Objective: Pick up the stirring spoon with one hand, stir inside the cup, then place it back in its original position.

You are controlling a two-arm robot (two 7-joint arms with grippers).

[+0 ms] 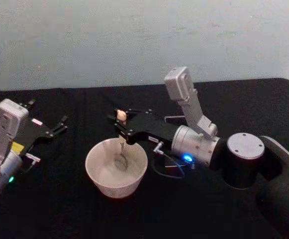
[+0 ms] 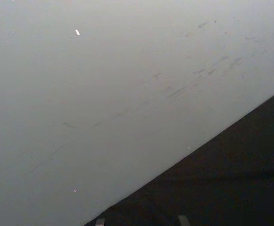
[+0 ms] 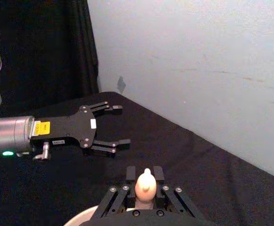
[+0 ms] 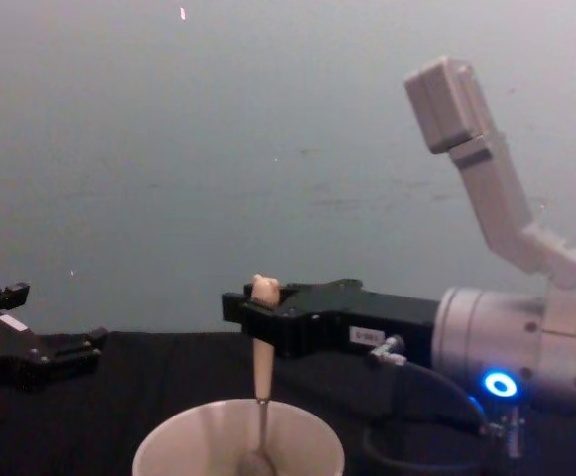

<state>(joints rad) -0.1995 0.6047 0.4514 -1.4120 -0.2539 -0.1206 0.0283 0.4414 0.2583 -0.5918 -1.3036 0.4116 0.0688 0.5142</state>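
Note:
The cream-white cup (image 1: 100, 175) stands on the black table in front of me. My right gripper (image 1: 120, 122) hovers above its far rim, shut on the stirring spoon (image 1: 121, 145) just under the bear-head knob. The spoon hangs upright, with its metal bowl down inside the cup (image 4: 178, 448). From the side, the beige handle (image 4: 261, 369) drops from the right gripper (image 4: 258, 309) into the cup. The right wrist view looks down on the knob (image 3: 146, 184) held between the fingers (image 3: 130, 174). My left gripper (image 1: 48, 114) rests open at the table's left, well apart from the cup. The original position is hidden.
The right arm (image 1: 199, 147), with its blue light and a looping cable (image 1: 166, 172), covers the table to the right of the cup. A pale wall (image 4: 268, 149) runs behind the table's far edge. The open left gripper (image 3: 117, 126) shows beyond the spoon.

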